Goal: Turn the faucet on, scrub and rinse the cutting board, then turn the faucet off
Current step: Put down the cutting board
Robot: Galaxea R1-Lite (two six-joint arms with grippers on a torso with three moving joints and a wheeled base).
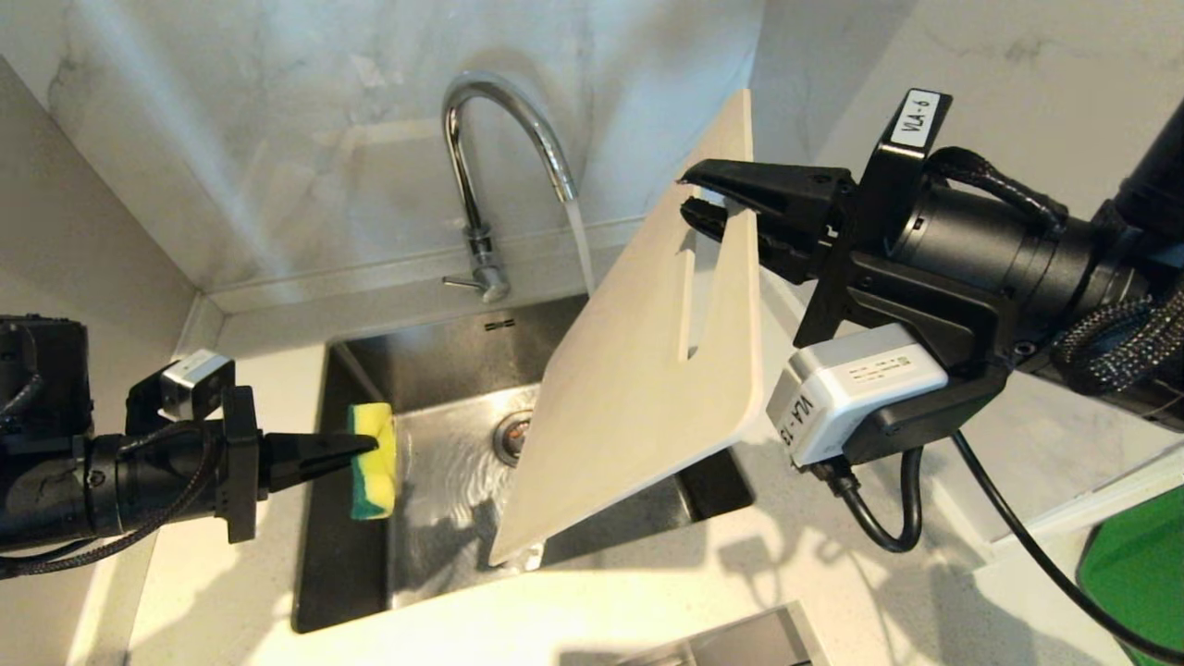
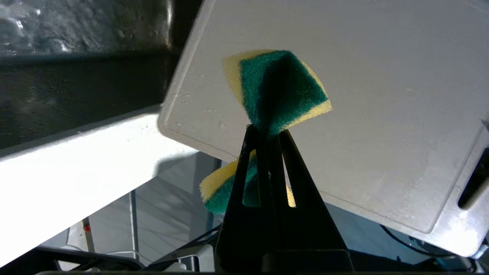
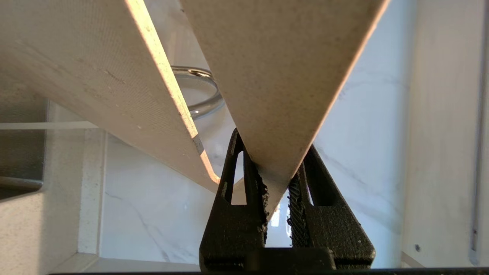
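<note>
Sink (image 1: 435, 370): you are seeing faucet (image 1: 490, 139) water running into its basin | cutting board (image 1: 638, 351) is tilting over the sink, right gripper (image 1: 708, 199) clamping its slotted end | left gripper (image 1: 365, 449) is pinching a sponge (image 1: 375, 462) over the sink's left side

We see a faucet (image 1: 504, 125) of polished chrome, mirror-bright along its arch. The sink (image 1: 444, 388) is brushed steel, dull grey and wet, with rippling water over its floor. The cutting board (image 1: 638, 370) looks like matt cream plastic, finely grained up close and beaded with droplets. The sponge (image 1: 373, 460) pairs soft yellow foam with a coarse green scouring layer. Both the left gripper (image 1: 356, 447) and right gripper (image 1: 708, 199) are matt black plastic, rough-textured. The desk (image 1: 647, 601) is pale speckled stone; the wall (image 1: 277, 139) is smooth veined marble.
</note>
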